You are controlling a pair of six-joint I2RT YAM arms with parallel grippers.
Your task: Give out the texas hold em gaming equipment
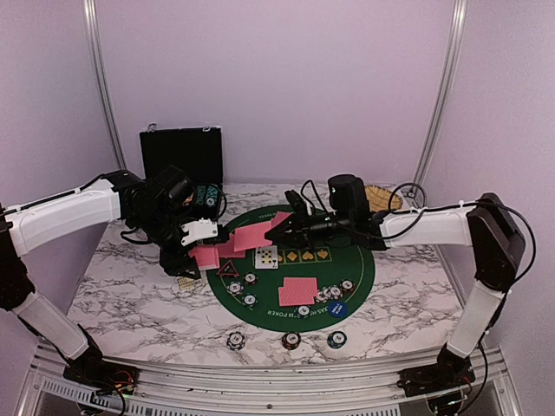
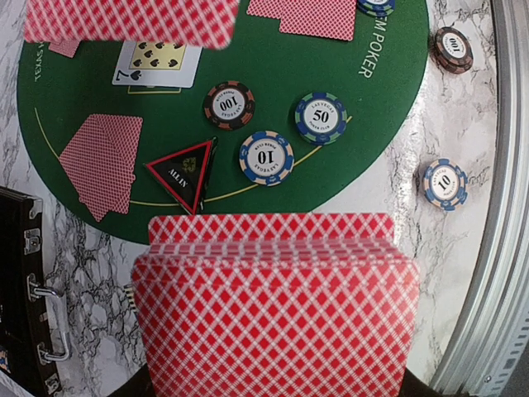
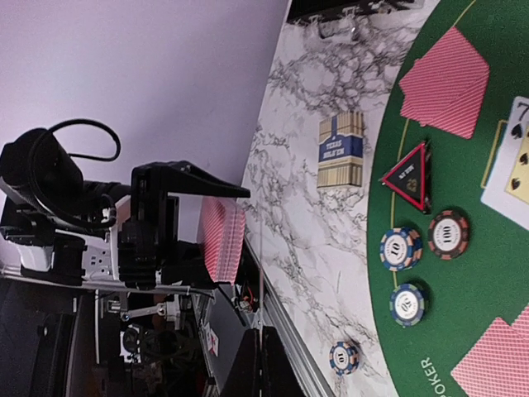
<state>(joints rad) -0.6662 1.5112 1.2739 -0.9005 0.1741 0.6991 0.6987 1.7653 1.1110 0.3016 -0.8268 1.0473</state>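
Deck of red-backed cards: held in the air over the left edge of the green mat. Left jaws are about two-thirds open, clamped on the deck's lower end. Single card: raised above the mat just past the deck, at the tips of the right jaws. Those are fully closed and, going by the top view, pinching it. Flat on the mat below: face-up 7 of spades, triangle marker, 100 chip, 50 chip, 10 chip. Card box lies on the marble desk beside the mat.
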